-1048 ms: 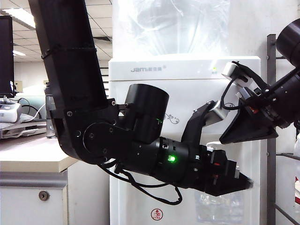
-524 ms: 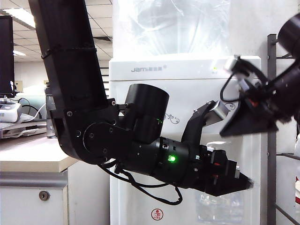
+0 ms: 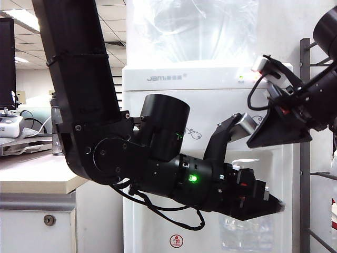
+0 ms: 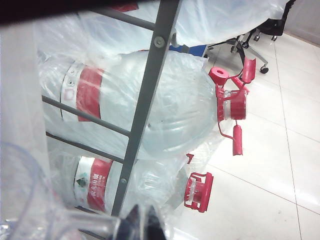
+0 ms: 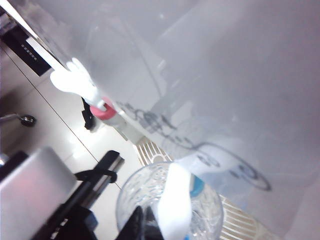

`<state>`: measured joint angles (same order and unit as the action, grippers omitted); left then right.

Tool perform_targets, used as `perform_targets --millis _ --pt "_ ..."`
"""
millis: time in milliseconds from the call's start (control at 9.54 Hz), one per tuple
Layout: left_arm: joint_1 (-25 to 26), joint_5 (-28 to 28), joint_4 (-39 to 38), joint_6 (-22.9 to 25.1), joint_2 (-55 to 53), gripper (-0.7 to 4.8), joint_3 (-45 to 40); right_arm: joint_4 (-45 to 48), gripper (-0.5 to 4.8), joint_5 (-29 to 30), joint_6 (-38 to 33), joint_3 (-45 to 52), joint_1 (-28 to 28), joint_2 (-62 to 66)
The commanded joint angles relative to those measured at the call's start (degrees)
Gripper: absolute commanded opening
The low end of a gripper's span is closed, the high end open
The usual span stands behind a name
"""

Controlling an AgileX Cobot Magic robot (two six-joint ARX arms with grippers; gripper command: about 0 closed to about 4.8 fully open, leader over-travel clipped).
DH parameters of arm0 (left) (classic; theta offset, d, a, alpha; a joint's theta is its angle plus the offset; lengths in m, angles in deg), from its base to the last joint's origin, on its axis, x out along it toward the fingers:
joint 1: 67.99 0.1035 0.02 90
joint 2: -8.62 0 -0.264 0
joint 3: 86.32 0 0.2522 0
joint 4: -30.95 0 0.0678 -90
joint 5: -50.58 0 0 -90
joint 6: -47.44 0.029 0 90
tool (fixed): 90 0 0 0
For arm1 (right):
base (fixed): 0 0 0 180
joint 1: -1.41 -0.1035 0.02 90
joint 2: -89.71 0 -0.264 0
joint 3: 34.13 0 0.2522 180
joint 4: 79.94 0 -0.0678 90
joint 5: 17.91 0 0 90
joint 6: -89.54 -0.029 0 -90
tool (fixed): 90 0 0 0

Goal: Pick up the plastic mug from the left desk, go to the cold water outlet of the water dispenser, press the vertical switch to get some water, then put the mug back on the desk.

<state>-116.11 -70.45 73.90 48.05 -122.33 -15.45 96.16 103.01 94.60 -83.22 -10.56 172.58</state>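
Note:
The water dispenser [image 3: 210, 84] stands beside the left desk [image 3: 31, 176]. My left gripper [image 3: 276, 204] reaches low across the dispenser's front. In the left wrist view the left gripper [image 4: 142, 225] is shut on the handle of the clear plastic mug [image 4: 25, 200]. The right wrist view looks down into the mug [image 5: 135, 195], which sits under the cold water outlet [image 5: 196, 186] with its blue collar. The vertical switch [image 5: 175, 205] hangs over the mug's mouth. My right gripper [image 5: 145, 222] is shut, its tips right beside that lever; contact is unclear. Outside, the right gripper [image 3: 251, 143] hangs above the left one.
The red-ringed tap [image 5: 102, 111] and its white lever [image 5: 75, 82] sit beside the blue one, over the slotted drip tray [image 5: 150, 150]. A grey metal rack [image 4: 150, 90] right of the dispenser holds bagged water bottles [image 4: 175, 110] with red caps. A large bottle [image 3: 192, 31] tops the dispenser.
The right gripper has lifted a little in the exterior view. The left arm and the mug have stayed still.

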Motion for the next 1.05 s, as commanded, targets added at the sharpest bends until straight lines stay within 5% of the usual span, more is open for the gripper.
perform_targets --millis 105,1048 --pt "-0.39 -1.33 3.17 0.9 0.52 -0.06 0.26 1.09 -0.01 -1.49 -0.17 -0.35 0.15 1.9" --pt "-0.42 -1.33 3.17 0.9 0.52 -0.06 0.26 1.09 -0.01 -4.22 -0.15 -0.35 0.24 4.22"
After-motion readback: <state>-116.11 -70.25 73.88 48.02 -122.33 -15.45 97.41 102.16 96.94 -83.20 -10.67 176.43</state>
